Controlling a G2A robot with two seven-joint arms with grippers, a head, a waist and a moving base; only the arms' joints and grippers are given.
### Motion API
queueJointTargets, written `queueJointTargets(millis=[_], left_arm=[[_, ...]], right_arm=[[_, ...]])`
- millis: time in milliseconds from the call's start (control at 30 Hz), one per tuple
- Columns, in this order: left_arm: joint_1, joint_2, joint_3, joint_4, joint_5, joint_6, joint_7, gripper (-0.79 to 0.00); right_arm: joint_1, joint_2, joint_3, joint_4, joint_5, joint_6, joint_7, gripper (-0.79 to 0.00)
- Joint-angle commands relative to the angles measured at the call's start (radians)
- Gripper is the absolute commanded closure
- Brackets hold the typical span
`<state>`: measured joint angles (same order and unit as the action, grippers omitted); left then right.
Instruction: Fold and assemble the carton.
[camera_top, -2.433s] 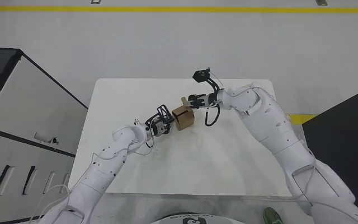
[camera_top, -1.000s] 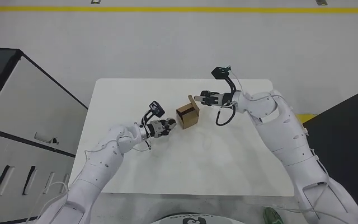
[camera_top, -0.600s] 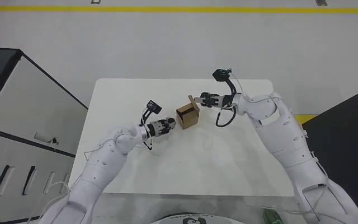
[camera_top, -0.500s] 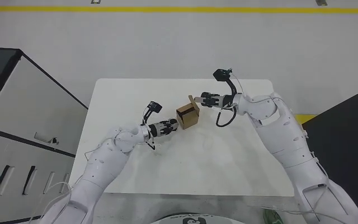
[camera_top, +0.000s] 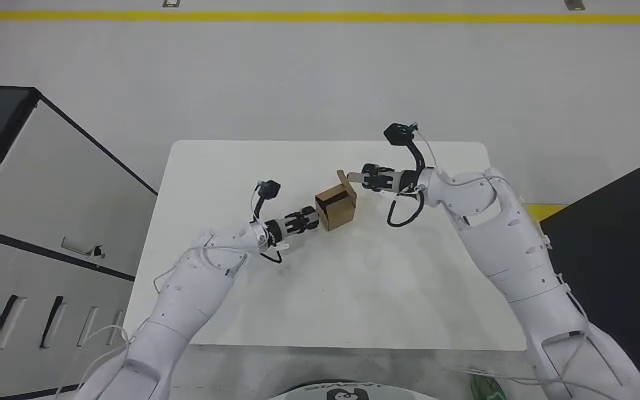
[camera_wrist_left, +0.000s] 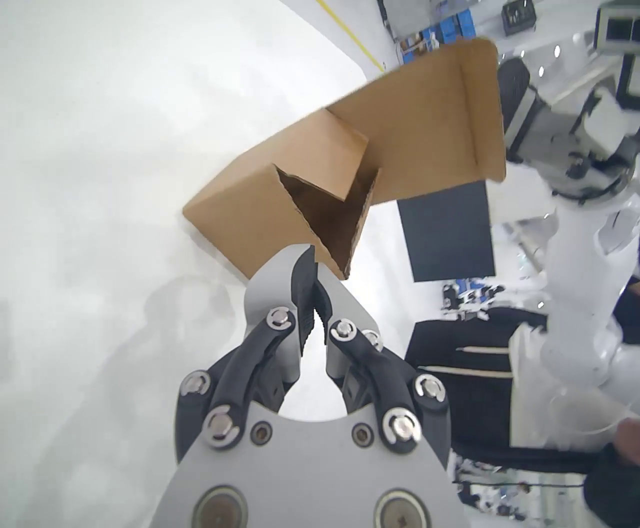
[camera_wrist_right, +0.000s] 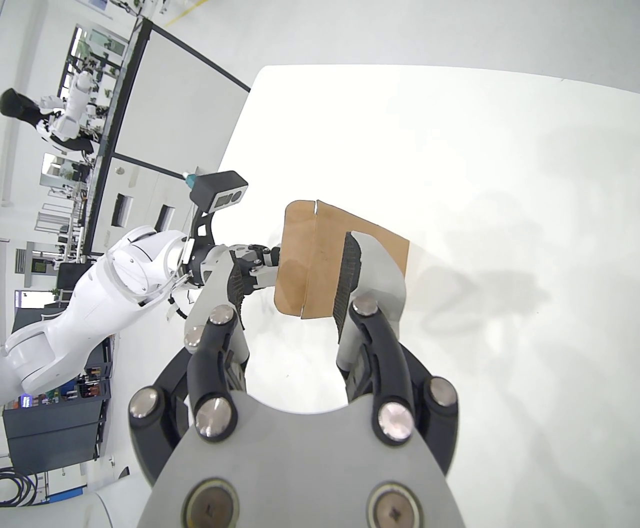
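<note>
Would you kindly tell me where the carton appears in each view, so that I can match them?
Top view: carton on the table, between the left tool and right tool.
Left wrist view: just beyond the shut left tool's tips.
Right wrist view: its flap inside the open right tool.
Shared landmark: the left tool, beside the carton throughout.

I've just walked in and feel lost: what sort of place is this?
Probably a robot test lab or workshop hall: a yellow line marks the pale floor, a white table holds a carton, and partition panels stand alongside.
</note>
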<state>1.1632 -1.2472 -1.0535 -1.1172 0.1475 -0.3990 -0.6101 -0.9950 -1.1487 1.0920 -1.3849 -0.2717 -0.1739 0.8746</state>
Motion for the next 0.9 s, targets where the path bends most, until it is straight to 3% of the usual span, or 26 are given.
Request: queueJointTargets(millis=[0,33,67,267,567,867], left_arm=[[-0.008,-0.004,0.005,0.009,-0.035,0.011,-0.01,0.0],[-0.012,-0.003,0.007,0.007,-0.025,0.005,-0.01,0.0],[-0.012,-0.003,0.007,0.007,-0.025,0.005,-0.01,0.0],[-0.01,-0.003,0.007,0.007,-0.023,0.008,-0.007,0.0],[-0.007,-0.02,0.017,0.034,-0.128,0.148,0.037,0.0],[-0.045,-0.037,0.049,0.082,-0.159,0.151,0.033,0.0]], right_arm=[[-0.002,0.0,0.001,-0.002,0.002,-0.001,-0.004,-0.416],[-0.003,0.0,0.001,-0.003,0.007,-0.004,-0.003,-0.634],[-0.005,0.0,0.002,-0.004,0.014,-0.009,-0.003,-0.785],[-0.005,0.0,0.002,-0.004,0.014,-0.009,-0.003,-0.785],[-0.005,0.0,0.002,-0.004,0.014,-0.009,-0.003,-0.785],[-0.005,0.0,0.002,-0.004,0.014,-0.009,-0.003,-0.785]])
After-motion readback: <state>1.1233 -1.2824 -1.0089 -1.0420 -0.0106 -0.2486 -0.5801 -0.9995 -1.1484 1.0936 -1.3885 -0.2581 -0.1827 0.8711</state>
